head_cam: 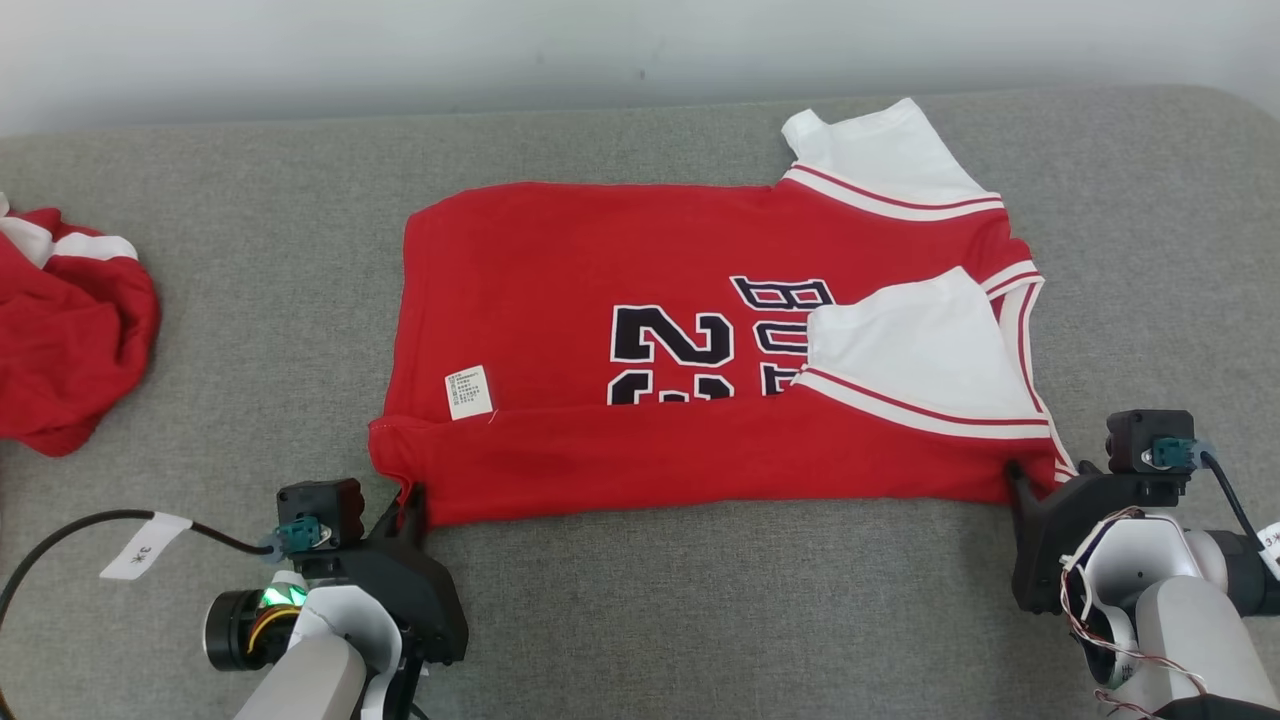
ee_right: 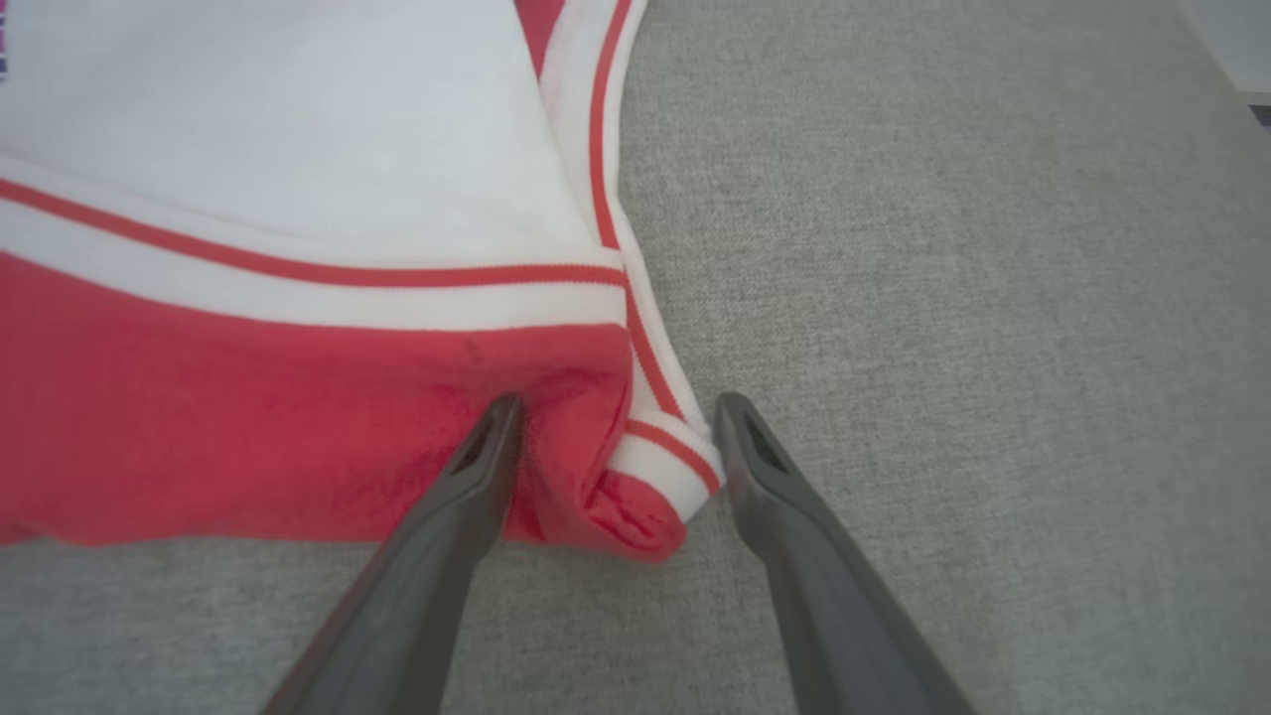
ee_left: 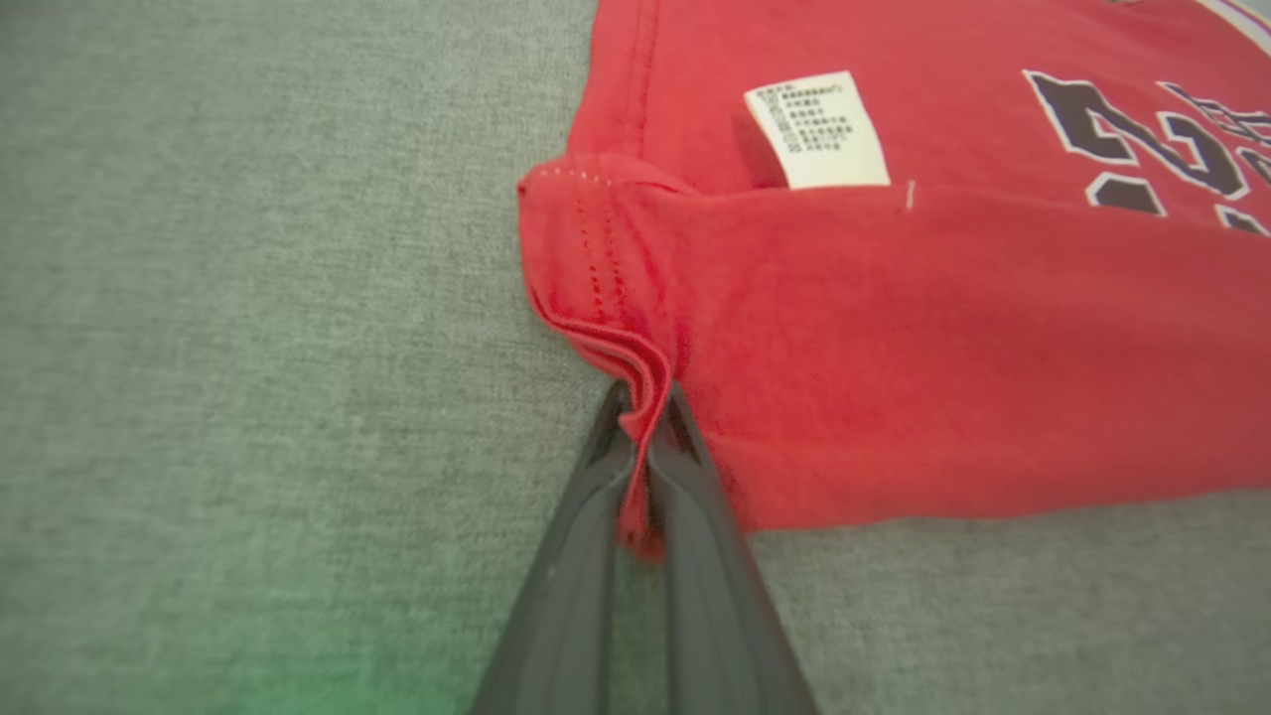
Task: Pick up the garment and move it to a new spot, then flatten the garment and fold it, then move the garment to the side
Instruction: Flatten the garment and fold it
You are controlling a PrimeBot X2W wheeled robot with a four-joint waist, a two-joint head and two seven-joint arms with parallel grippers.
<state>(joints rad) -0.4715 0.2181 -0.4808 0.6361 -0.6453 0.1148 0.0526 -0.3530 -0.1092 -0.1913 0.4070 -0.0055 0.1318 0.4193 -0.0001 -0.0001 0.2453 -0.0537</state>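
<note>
The garment (head_cam: 640, 340) is a red jersey with white sleeves and dark lettering, spread on the grey surface with its near edge folded up. My left gripper (head_cam: 408, 505) is shut on the garment's near left corner (ee_left: 645, 397); red cloth is pinched between its two dark fingers (ee_left: 566, 556). At the near right corner, my right gripper (head_cam: 1020, 478) stands open, its fingers straddling the red and white trimmed corner (ee_right: 645, 477). One finger (ee_right: 467, 487) rests on the red cloth, the other (ee_right: 765, 477) lies on the grey surface beside it.
A second red and white garment (head_cam: 70, 330) lies crumpled at the far left. The grey padded surface (head_cam: 700, 600) extends in front of the jersey and to its right. A pale wall (head_cam: 600, 50) runs along the back edge.
</note>
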